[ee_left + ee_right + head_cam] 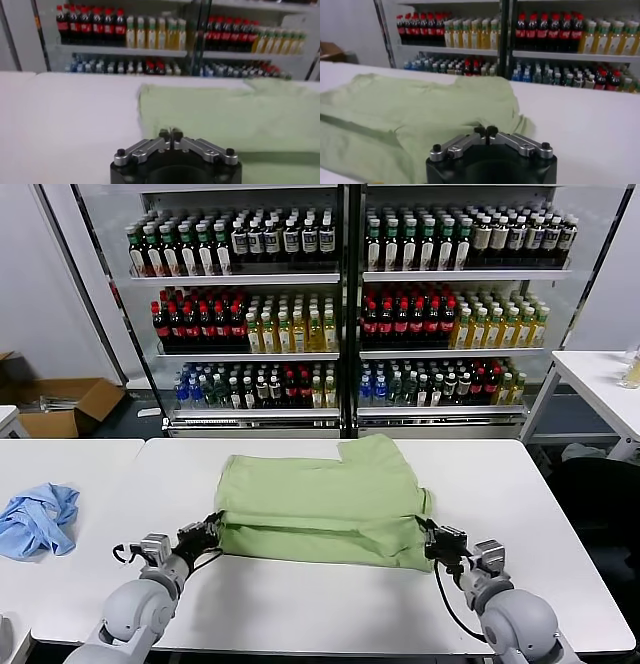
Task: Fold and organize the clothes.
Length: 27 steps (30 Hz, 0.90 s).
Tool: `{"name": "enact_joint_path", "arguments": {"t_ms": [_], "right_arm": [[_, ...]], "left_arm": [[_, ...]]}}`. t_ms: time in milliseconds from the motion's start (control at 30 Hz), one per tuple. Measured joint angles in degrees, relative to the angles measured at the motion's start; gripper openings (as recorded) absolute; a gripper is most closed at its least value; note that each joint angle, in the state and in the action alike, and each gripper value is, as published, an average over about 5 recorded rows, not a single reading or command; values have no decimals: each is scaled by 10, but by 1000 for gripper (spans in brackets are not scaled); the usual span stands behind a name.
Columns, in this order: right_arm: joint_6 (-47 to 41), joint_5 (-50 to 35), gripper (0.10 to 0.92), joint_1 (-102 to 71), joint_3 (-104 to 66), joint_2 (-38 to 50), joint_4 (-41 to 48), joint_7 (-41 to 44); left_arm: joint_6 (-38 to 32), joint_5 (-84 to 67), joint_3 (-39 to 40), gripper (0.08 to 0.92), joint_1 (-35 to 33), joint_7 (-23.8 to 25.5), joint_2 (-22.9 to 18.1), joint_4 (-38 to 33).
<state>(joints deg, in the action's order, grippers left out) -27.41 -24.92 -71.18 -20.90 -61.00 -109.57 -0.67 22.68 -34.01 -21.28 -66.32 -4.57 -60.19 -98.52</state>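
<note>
One light green polo shirt (325, 499) lies folded at the centre of the frame on the white table (300, 604); its collar, buttons and chest print are hidden in the folds. The left gripper (212, 529) sits at the shirt's lower left corner, the right gripper (432, 536) at its lower right corner. Both wrist views show fingertips nearly together, holding the shirt. One crumpled light blue garment (37, 519) lies at far left.
</note>
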Motion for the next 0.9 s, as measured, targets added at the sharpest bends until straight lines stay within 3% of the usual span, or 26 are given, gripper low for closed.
{"name": "enact_joint_path", "arguments": {"t_ms": [300, 567, 733, 900], "right_arm": [[-2, 10, 550, -11, -9, 7, -3, -6], [-13, -10, 774, -57, -33, 16, -46, -28], [-22, -22, 820, -84, -34, 11, -64, -48], [-29, -31, 821, -94, -31, 3, -69, -65]], "left_arm": [[-3, 10, -5, 462, -6, -15, 3, 0], [-2, -25, -28, 688, -29, -21, 26, -48], [22, -35, -31, 806, -53, -20, 32, -76], [50, -32, -29, 822, -70, -14, 29, -86]]}}
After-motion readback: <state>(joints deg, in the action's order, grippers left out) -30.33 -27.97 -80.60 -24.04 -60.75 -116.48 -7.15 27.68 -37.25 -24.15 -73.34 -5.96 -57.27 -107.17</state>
